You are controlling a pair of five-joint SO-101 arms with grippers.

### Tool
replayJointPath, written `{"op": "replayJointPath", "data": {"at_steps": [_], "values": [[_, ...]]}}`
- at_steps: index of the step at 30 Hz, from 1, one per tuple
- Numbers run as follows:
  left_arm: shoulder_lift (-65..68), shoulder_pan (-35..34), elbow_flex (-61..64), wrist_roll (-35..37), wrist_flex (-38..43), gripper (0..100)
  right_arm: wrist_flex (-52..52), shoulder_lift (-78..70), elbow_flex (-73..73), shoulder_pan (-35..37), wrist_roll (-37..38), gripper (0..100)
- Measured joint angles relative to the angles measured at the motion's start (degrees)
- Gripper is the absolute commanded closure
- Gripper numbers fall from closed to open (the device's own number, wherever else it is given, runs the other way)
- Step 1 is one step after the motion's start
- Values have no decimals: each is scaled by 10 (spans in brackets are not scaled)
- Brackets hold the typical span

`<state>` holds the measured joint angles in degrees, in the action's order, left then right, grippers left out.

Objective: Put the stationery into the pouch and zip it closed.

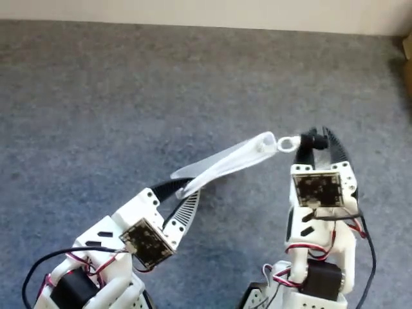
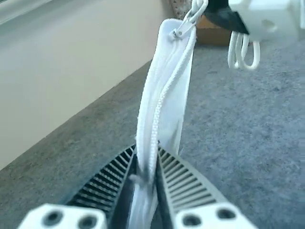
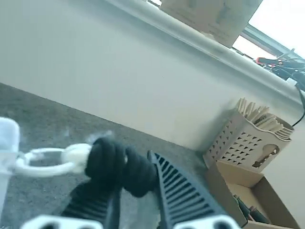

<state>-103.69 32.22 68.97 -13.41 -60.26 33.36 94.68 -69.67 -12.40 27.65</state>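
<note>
A translucent white pouch [image 1: 225,164] hangs stretched in the air between my two grippers, above the grey carpet. My left gripper [image 1: 183,188] is shut on the pouch's near end; the left wrist view has the fabric and zipper line [image 2: 159,105] pinched between its ribbed fingers [image 2: 183,176]. At the far end, a white ring [image 1: 288,142] joins the zipper to a black knotted pull [image 3: 119,167]. My right gripper [image 1: 317,140] is shut on that black pull, its fingers [image 3: 178,191] pressed against the knot. The pouch's far corner [image 3: 7,138] sits beside the ring [image 3: 47,160].
Grey carpet [image 1: 129,96] covers the floor up to a pale wall [image 1: 206,9]. A slatted holder with wooden sticks [image 3: 248,138] and an open cardboard box [image 3: 248,198] stand by the wall beyond my right gripper.
</note>
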Motion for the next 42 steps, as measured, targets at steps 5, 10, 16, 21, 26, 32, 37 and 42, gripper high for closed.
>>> {"op": "replayJointPath", "data": {"at_steps": [5, 10, 16, 21, 26, 32, 37, 42], "values": [[-3, -1, 0, 0, -1, 995, -1, 3, 1, -13, -1, 992], [-3, -1, 0, 0, -1, 995, -1, 3, 1, -13, -1, 950], [-4, -3, 0, 0, -2, 995, -3, 2, 1, -15, -1, 849], [-4, -10, 0, 0, -4, 995, -11, -1, 1, 17, -2, 849], [-4, -34, 0, 2, -4, 995, -11, -2, 1, 69, -2, 849], [-4, -68, 0, 2, 0, 995, 25, 2, -11, 160, -2, 849], [-5, -99, 33, 2, 58, 992, 26, -3, -52, 240, -4, 849], [-5, -124, 75, 1, 131, 992, 26, 2, -70, 299, -4, 849]]}}
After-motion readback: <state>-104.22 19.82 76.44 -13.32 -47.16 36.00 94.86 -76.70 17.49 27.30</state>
